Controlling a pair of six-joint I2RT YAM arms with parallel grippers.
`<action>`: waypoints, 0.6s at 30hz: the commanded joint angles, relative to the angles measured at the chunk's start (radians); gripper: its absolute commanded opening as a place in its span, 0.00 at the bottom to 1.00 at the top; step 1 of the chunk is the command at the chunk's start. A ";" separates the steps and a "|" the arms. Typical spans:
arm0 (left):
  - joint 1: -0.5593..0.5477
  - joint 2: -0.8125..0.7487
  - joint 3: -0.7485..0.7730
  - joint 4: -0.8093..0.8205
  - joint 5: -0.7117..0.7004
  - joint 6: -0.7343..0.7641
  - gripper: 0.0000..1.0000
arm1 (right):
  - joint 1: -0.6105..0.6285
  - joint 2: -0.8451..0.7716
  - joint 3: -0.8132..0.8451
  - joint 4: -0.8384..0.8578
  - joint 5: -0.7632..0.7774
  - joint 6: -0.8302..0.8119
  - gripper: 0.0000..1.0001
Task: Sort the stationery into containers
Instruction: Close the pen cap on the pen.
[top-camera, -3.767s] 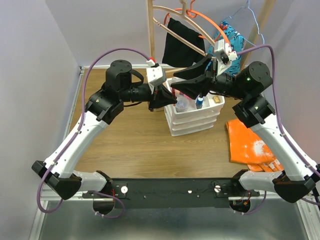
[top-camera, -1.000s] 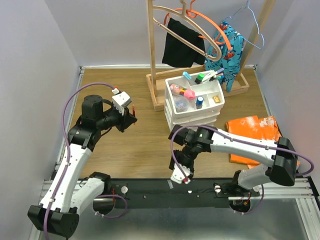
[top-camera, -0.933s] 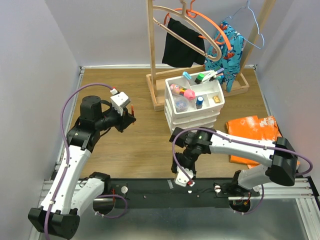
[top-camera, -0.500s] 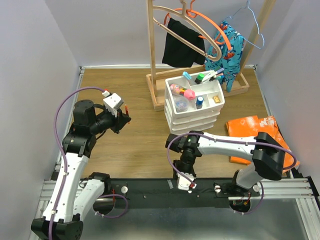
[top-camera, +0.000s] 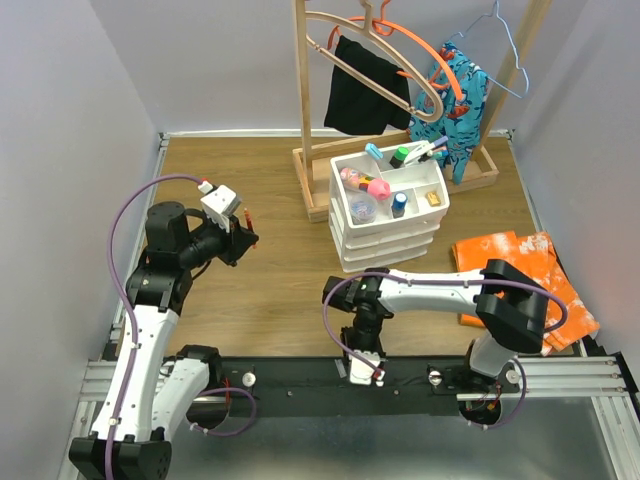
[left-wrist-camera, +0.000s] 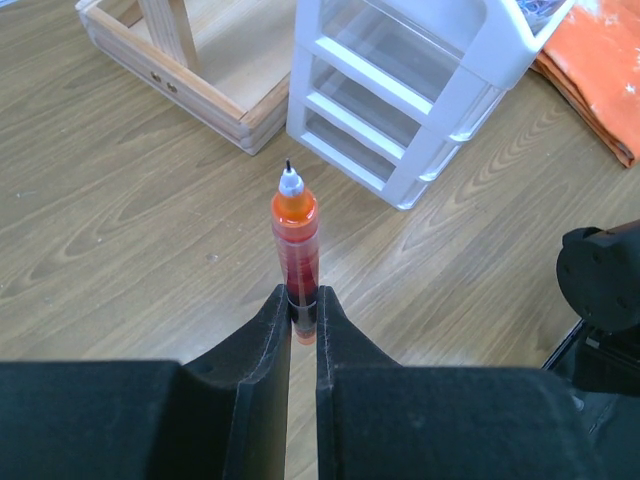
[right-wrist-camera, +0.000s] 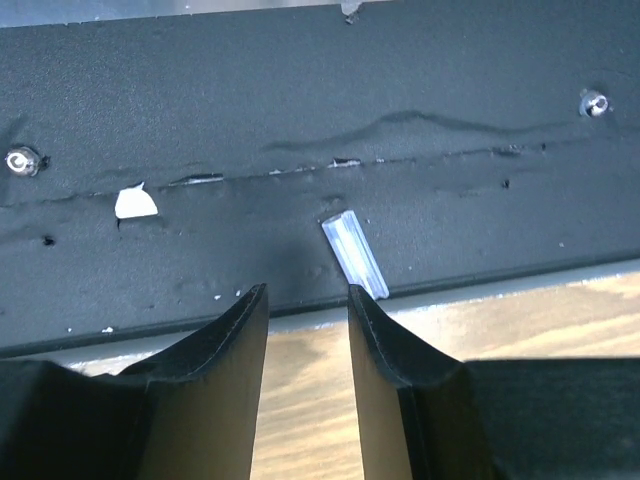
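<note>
- Left pincer (left-wrist-camera: 303, 296) was clamped on a red pen (left-wrist-camera: 296, 240).
- Right pincer (right-wrist-camera: 306, 296) stood apart, empty, at the counter's near edge; centring over the bar (right-wrist-camera: 352, 252) before closing seemed wise.

The white left arm (top-camera: 135, 340) stands raised, left gripper (left-wrist-camera: 302, 300) pinching a slim red pen (left-wrist-camera: 297, 240). The right arm (top-camera: 430, 288) folds low, right gripper (right-wrist-camera: 305, 295) aimed downward, black fingers (right-wrist-camera: 225, 350) apart.
</note>
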 joint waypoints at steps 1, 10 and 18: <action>0.019 -0.031 -0.016 0.022 0.032 -0.030 0.10 | 0.025 0.032 0.010 0.031 -0.038 -0.464 0.45; 0.034 -0.048 -0.036 0.033 0.045 -0.056 0.10 | 0.042 0.077 0.034 0.028 -0.054 -0.493 0.45; 0.042 -0.062 -0.045 0.045 0.048 -0.082 0.10 | 0.052 0.114 0.065 0.028 -0.063 -0.513 0.44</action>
